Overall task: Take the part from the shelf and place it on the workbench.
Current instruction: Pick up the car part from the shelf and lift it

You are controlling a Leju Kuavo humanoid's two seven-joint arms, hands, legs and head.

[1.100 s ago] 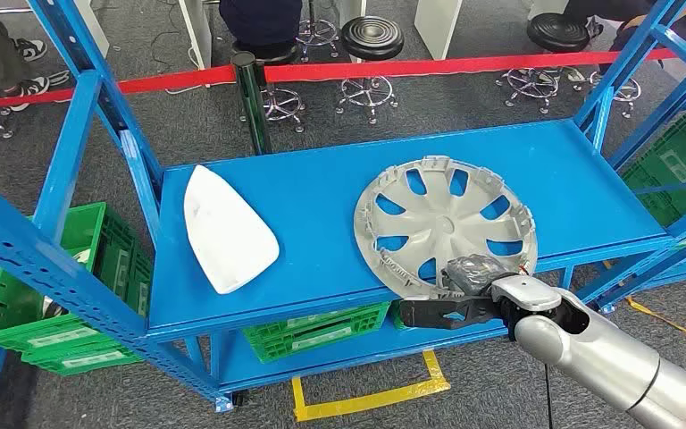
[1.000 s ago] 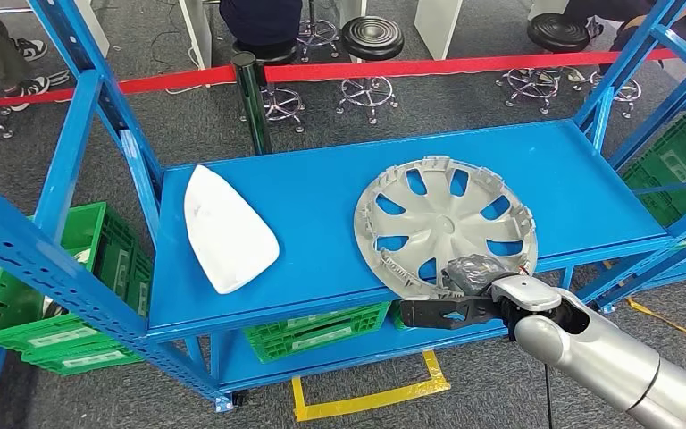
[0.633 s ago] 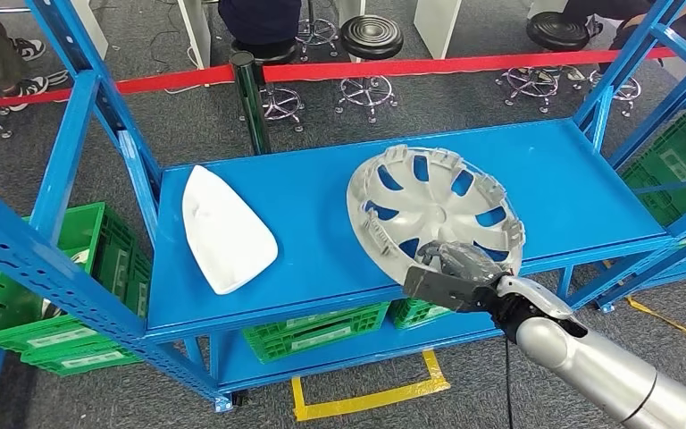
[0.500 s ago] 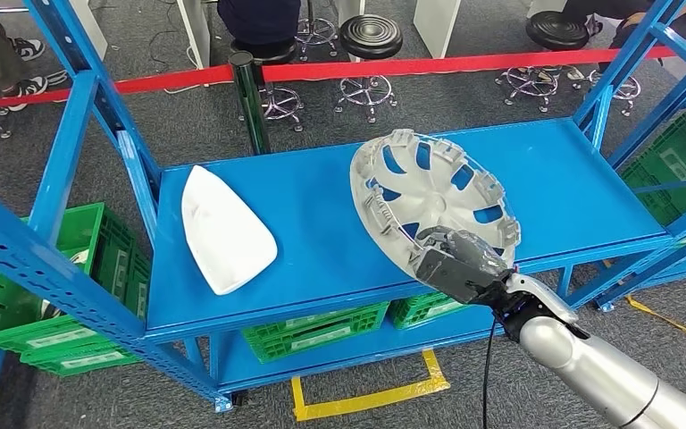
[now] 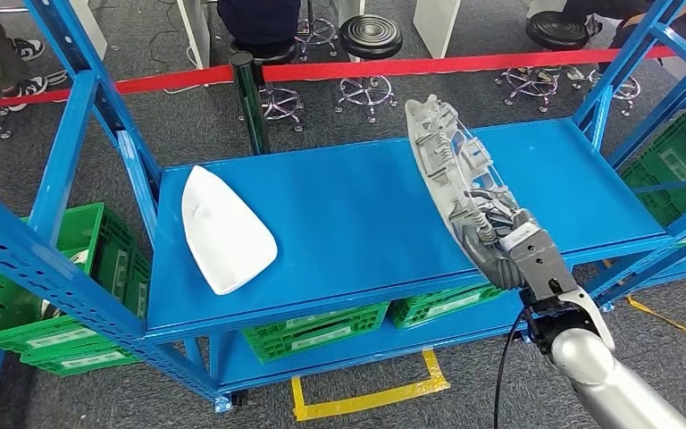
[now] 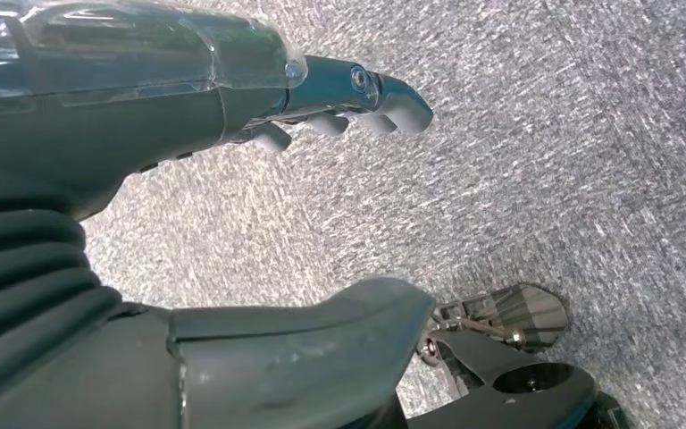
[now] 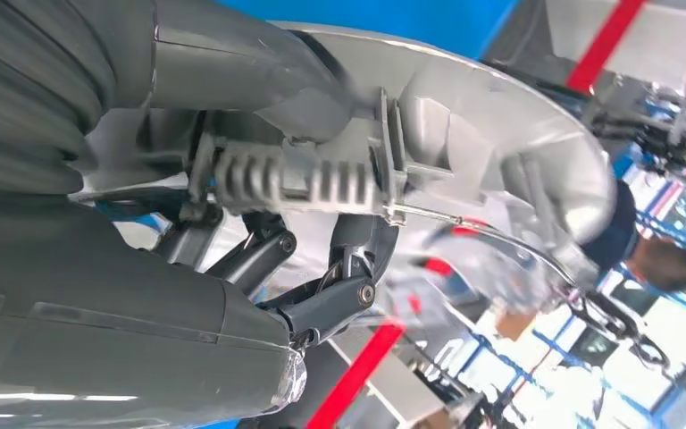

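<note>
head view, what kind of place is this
Probably a workshop or a factory test area. Blue steel shelving holds car parts: a round silver plastic hubcap and a white moulded cover. Green plastic crates sit below, and red barrier tape ropes it off.

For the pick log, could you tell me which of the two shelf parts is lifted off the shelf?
The grey wheel cover: the right hand grips its lower rim, tilted on edge. The white part lies flat on the blue shelf.
</note>
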